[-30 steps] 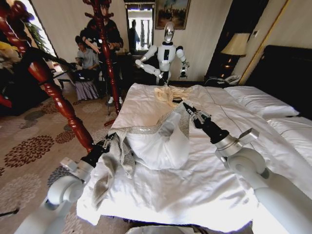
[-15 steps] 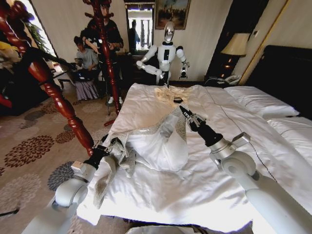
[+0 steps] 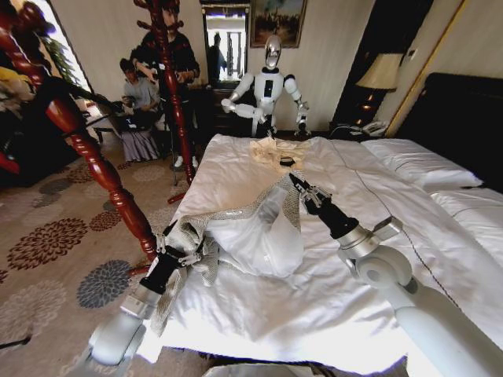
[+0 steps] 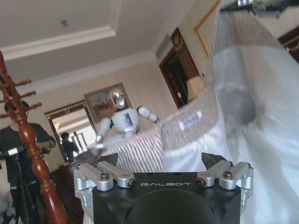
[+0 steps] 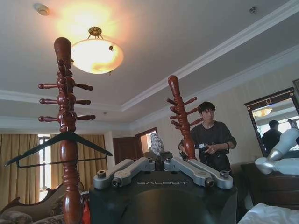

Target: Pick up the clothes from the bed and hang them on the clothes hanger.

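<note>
White bedding covers the bed, with the jacket stretched above it between both arms. At the bed's near-left edge, the left gripper has its fingers apart around the jacket's bunched hem. Nearer the bed's middle, the right gripper is pinched together on the jacket's raised far edge. Beside the bed, a black hanger hangs on a wooden coat stand.
</note>
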{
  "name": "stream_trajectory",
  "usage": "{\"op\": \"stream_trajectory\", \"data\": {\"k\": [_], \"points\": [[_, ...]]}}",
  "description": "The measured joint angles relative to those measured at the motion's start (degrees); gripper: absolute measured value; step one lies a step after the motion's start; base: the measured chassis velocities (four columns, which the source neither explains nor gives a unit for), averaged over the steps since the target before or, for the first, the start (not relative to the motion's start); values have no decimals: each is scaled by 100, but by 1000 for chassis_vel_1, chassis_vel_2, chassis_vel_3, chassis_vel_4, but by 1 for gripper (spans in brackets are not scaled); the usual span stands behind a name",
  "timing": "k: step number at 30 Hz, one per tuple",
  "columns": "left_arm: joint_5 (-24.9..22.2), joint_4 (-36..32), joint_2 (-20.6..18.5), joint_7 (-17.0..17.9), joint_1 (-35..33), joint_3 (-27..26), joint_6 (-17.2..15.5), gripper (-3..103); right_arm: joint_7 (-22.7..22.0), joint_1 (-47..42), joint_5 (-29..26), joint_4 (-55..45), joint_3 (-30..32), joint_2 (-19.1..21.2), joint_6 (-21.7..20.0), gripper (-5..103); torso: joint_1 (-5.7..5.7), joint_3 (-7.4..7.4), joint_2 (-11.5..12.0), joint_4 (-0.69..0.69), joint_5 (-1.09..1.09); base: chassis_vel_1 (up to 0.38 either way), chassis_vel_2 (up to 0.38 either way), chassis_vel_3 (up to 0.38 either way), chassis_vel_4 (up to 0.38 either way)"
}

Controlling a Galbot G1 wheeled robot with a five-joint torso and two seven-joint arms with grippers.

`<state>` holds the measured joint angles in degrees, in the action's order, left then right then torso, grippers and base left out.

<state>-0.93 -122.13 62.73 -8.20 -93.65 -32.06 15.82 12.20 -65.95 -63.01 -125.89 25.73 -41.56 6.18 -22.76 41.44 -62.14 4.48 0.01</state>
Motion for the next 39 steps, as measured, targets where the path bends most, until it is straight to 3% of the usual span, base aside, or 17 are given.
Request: {"op": "stream_trajectory", "data": {"k": [13, 33, 39], "points": [[764, 953, 185, 53, 401, 555, 27, 100, 7, 17, -12, 38, 21, 8, 27, 3, 0, 0, 0, 0, 0, 0, 0, 0, 0], [1491, 1717, 1014, 759, 861, 944, 44, 103, 9, 11, -19, 70, 10, 16, 46, 3, 0, 0, 0, 0, 0, 0, 0, 0, 0], [1550, 1728, 1140, 780, 901, 979, 69, 85, 13, 9, -19, 49, 8, 17, 49, 3, 0, 1, 0, 0, 0, 0, 0, 0, 0]]}}
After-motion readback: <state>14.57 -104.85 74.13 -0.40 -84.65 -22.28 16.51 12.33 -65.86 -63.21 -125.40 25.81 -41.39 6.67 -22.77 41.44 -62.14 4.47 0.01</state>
